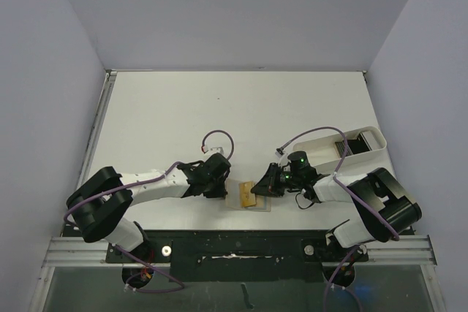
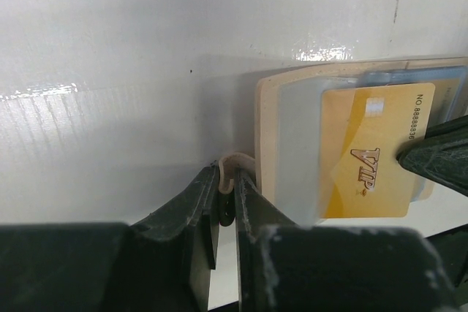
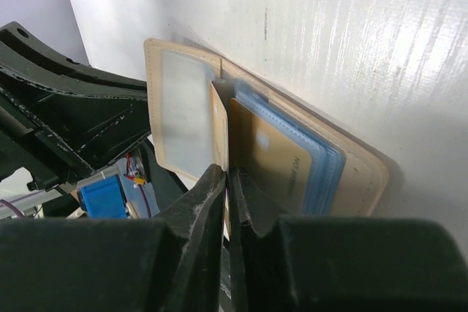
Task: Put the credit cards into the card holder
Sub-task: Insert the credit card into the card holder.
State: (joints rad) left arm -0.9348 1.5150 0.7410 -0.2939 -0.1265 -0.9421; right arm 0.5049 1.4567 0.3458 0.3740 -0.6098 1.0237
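The tan card holder point(image 1: 252, 202) lies open on the table between my two grippers. My left gripper point(image 2: 228, 180) is shut on the holder's small tan strap point(image 2: 235, 160) at its left edge. A gold credit card point(image 2: 373, 151) marked VIP stands at the holder's fold, in front of the light blue sleeves point(image 3: 325, 169). My right gripper point(image 3: 230, 173) is shut on that card's near edge point(image 3: 219, 126); one of its fingers point(image 2: 439, 158) covers the card's right end. Another gold credit card point(image 3: 274, 162) lies flat in the blue sleeves. The clear window half point(image 3: 183, 115) leans toward the left arm.
A white oblong tray point(image 1: 365, 140) stands on the table at the right, behind the right arm. Purple cables loop over both arms. White walls close the table on three sides.
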